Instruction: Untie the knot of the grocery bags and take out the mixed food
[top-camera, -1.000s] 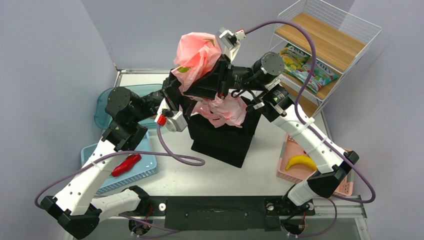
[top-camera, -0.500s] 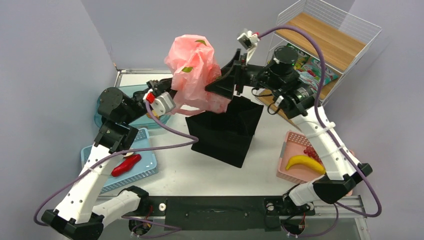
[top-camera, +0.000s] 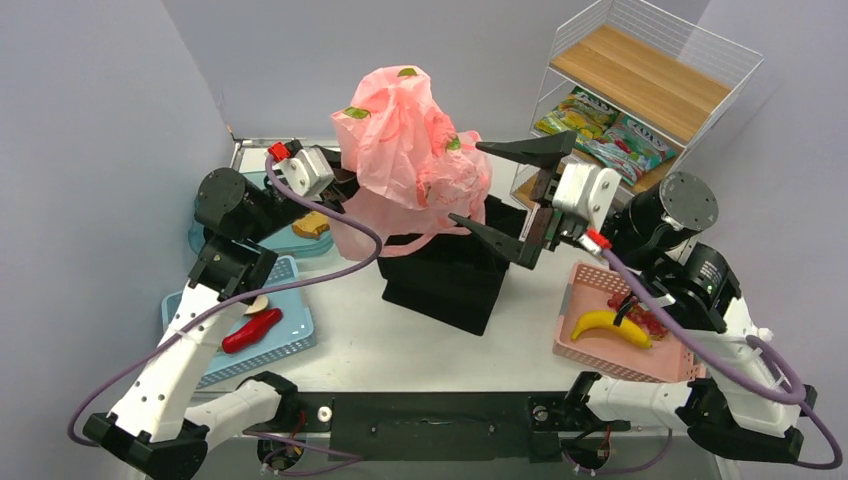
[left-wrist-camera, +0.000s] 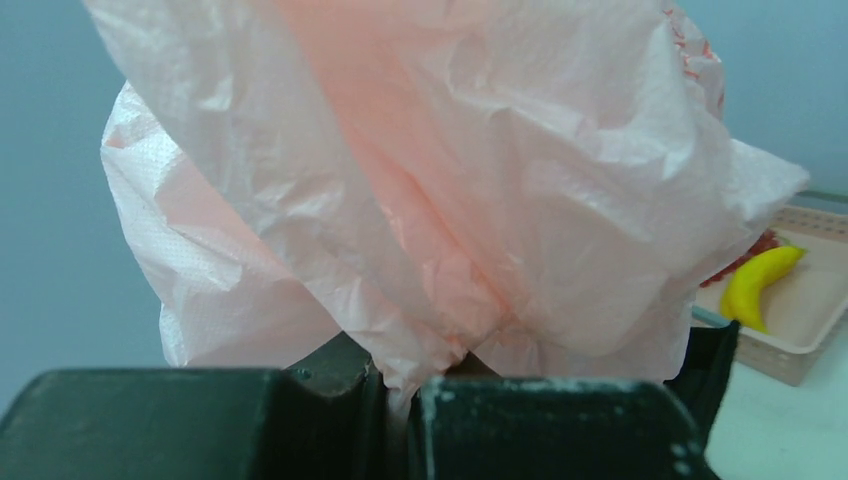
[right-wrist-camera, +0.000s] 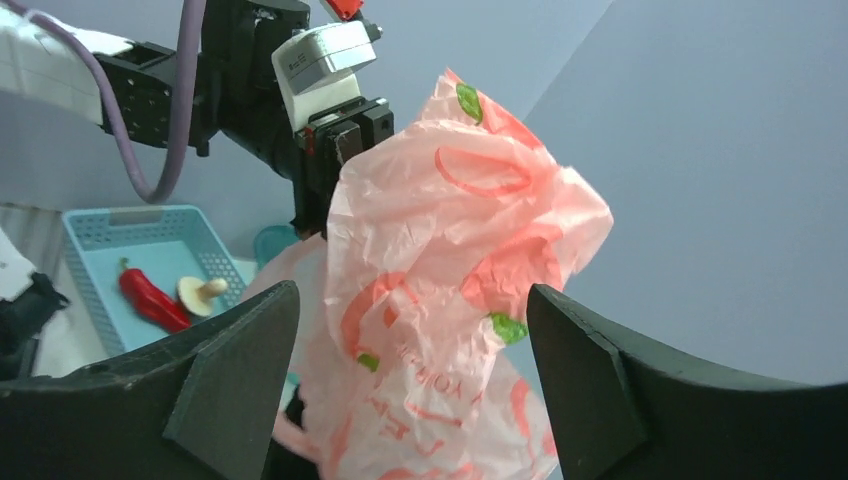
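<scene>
A crinkly pink grocery bag (top-camera: 405, 140) hangs in the air above the black tote (top-camera: 450, 280). My left gripper (left-wrist-camera: 405, 400) is shut on a pinch of its plastic, the bag (left-wrist-camera: 430, 180) filling that view. My right gripper (top-camera: 503, 195) stands open just right of the bag, its jaws wide apart and touching nothing; in its own view the bag (right-wrist-camera: 450, 280) lies beyond the gripper (right-wrist-camera: 410, 370). The knot is hidden in the folds. A banana (top-camera: 603, 325) and a red fruit cluster (top-camera: 640, 318) lie in the pink basket (top-camera: 610, 362).
A blue basket (top-camera: 285, 345) at the left holds a red chilli (top-camera: 252, 330) and a mushroom (top-camera: 258, 303). Behind it a teal dish carries a bread slice (top-camera: 312, 224). The wire shelf (top-camera: 650, 90) at the back right holds snack packets (top-camera: 600, 125).
My right gripper opened, let go of the bag and drew back to the right. My left gripper shut on the bag and now holds it up alone.
</scene>
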